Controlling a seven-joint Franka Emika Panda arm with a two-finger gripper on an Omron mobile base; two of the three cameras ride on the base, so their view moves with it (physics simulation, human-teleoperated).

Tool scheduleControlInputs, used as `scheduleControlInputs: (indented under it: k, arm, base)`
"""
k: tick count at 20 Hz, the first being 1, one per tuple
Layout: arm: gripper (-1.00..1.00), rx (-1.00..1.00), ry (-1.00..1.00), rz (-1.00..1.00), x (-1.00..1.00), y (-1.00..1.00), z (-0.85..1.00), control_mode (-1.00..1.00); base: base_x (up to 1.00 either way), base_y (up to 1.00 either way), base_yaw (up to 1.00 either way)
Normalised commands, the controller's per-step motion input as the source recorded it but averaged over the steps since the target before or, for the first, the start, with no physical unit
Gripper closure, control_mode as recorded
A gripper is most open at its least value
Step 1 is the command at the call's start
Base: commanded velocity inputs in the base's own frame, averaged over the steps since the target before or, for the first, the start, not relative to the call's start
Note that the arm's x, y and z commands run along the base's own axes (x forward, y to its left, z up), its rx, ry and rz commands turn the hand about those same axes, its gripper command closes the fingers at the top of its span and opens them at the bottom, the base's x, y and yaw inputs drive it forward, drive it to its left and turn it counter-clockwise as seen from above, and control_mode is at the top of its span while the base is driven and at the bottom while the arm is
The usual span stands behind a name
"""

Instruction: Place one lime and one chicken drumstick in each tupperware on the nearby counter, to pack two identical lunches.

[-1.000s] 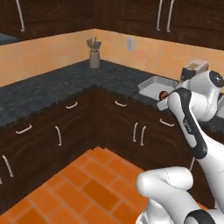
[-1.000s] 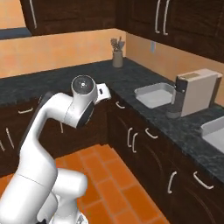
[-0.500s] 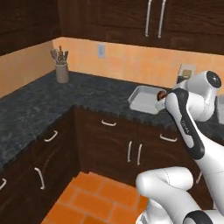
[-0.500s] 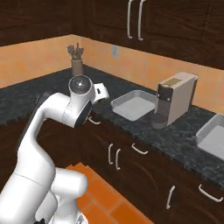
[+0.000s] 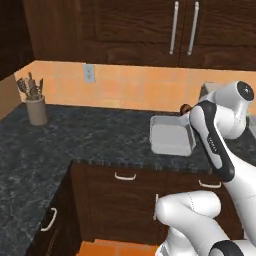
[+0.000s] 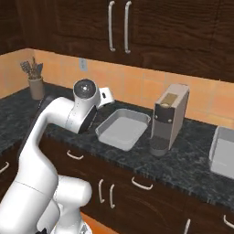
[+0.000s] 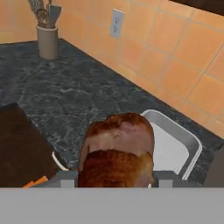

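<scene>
A browned chicken drumstick (image 7: pixel 117 151) sits between my fingers, with my gripper (image 7: pixel 116 176) shut on it. In the left base view its brown end (image 5: pixel 185 107) shows at my hand, held above the rear edge of one light-grey tupperware (image 5: pixel 171 135). That tupperware (image 6: pixel 122 128) lies with nothing in it on the dark marbled counter (image 6: pixel 183 164), just left of the coffee machine. The hand view looks down past the drumstick at its rim (image 7: pixel 192 144). A second tupperware (image 6: pixel 224 151) lies at the far right of the counter.
A tan coffee machine (image 6: pixel 170 119) stands between the two trays. A utensil holder (image 5: pixel 36 107) sits in the counter's left corner, left of a wall outlet (image 5: pixel 89 73). Dark drawers with silver handles (image 5: pixel 125 176) run under the worktop; upper cabinets hang above.
The whole scene has slid right to left in both base views as the base drove along the counter; the near tupperware now lies under my hand. The drumstick stays gripped.
</scene>
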Motion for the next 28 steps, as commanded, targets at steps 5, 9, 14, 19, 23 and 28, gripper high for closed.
scheduleControlInputs:
  k: [5,9,14,19,23,28]
  arm:
    - [1.00,0.00,0.00,0.00,0.00,0.00,0.00,1.00]
    - [1.00,0.00,0.00,0.00,0.00,0.00,0.00,1.00]
    - [1.00,-0.05,-0.08,-0.37,0.23,0.00,-0.61,-1.00]
    - [1.00,-0.01,0.00,-0.29,0.39,0.06,-0.99,-1.00]
    - [1.00,0.22,0.06,-0.10,0.07,0.09,-0.66,-1.00]
    - [1.00,0.25,0.10,0.09,0.00,0.03,-0.55,-1.00]
  base:
    - [0.84,0.49,-0.48]
    - [0.64,0.11,-0.49]
    - [0.09,0.00,-0.10]
    - [0.00,0.00,0.00]
    - [0.00,0.00,0.00]
    - [0.00,0.00,0.00]
